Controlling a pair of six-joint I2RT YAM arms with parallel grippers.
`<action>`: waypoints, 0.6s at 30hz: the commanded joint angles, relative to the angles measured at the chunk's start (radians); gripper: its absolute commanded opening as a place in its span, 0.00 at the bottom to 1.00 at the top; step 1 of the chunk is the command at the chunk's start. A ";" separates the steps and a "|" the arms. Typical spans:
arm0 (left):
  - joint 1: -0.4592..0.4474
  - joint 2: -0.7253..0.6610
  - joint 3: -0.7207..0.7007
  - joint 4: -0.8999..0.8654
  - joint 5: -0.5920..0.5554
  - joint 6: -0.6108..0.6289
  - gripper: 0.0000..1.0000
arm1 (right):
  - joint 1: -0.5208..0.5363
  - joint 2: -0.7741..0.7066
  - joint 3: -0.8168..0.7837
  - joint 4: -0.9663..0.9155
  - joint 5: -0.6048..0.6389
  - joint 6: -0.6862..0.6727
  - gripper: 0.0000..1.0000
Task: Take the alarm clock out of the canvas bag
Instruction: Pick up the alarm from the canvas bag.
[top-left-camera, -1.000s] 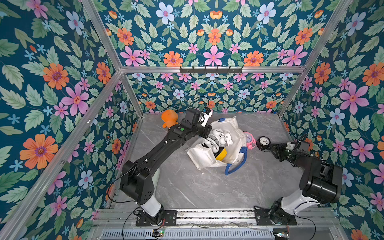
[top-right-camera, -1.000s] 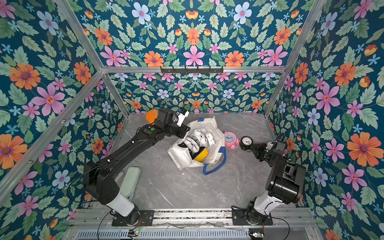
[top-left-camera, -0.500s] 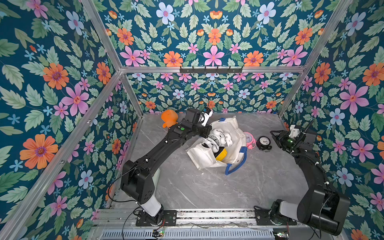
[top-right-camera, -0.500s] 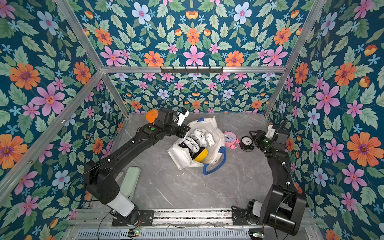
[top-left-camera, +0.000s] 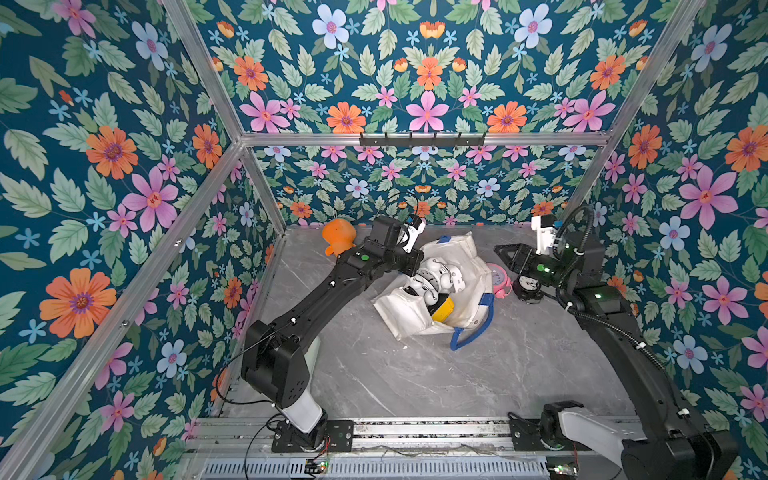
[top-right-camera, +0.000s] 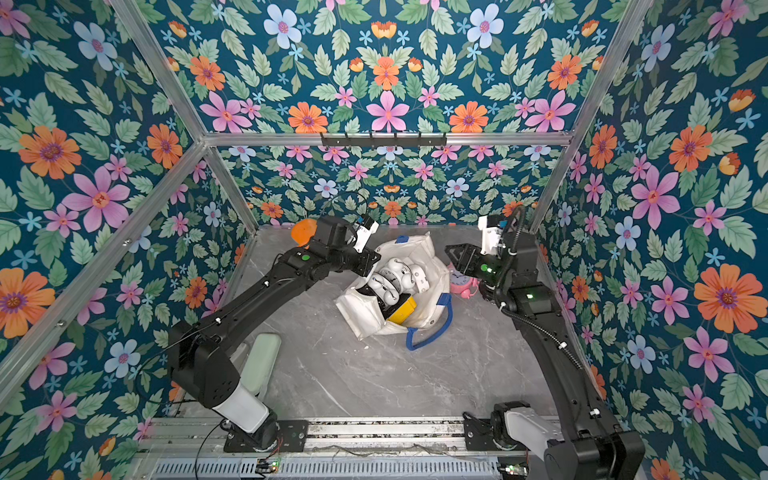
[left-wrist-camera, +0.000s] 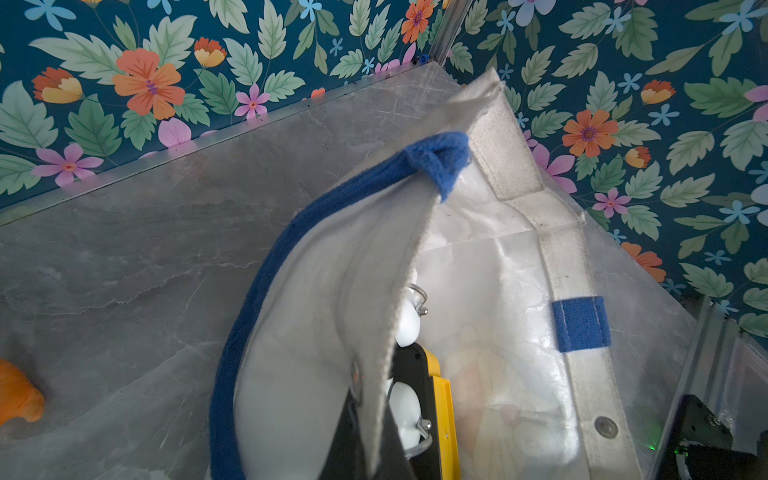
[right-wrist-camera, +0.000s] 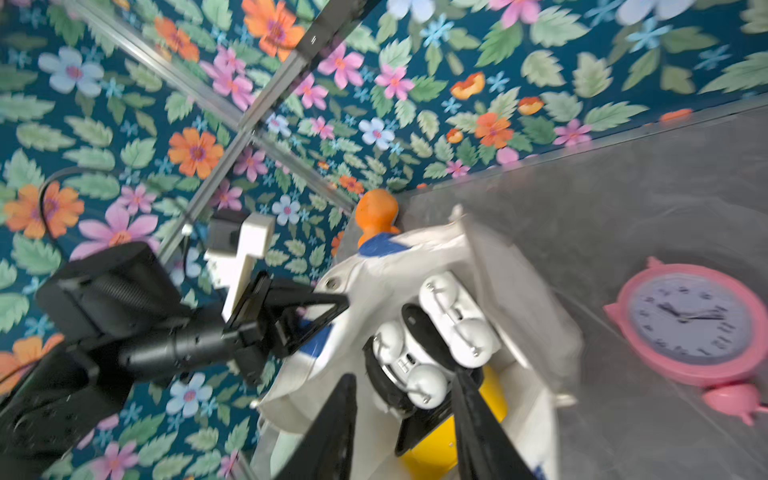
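A: Which step was in hand?

B: The reach, I'd judge. The left fingers (left-wrist-camera: 353, 440) were pressed together on the rim of the canvas bag (top-left-camera: 399, 309), pinching the fabric and holding the mouth up and open. The right fingers (right-wrist-camera: 332, 428) stood partly spread with nothing between them. They hovered above the surface (top-left-camera: 415, 382) just beside the bag, pointing into its mouth.

A: And the alarm clock?

B: A white alarm clock (right-wrist-camera: 453, 320) lay inside the bag at the opening, touching a second white one. Next to them was a yellow-and-black thing (top-left-camera: 442, 309) I couldn't identify. A pink alarm clock (right-wrist-camera: 690, 320) and a black alarm clock (top-left-camera: 528, 286) sat outside on the surface, just beside the bag.

A: So what did the next move call for?

B: Probably lowering the right fingers around one white clock, across its body or a bell. Then closing firmly and lifting it clear without snagging the blue handle (top-left-camera: 489, 318). The left pinch needed to hold, or the soft rim would likely fold over the clocks.
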 joint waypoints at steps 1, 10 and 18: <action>-0.001 -0.012 0.007 0.028 0.030 -0.002 0.00 | 0.116 0.009 0.030 -0.071 0.131 -0.110 0.39; 0.000 -0.016 0.004 0.032 0.032 -0.003 0.00 | 0.269 0.094 0.010 -0.088 0.218 -0.224 0.36; 0.000 -0.010 0.006 0.035 0.039 -0.005 0.00 | 0.307 0.222 0.014 -0.144 0.306 -0.318 0.36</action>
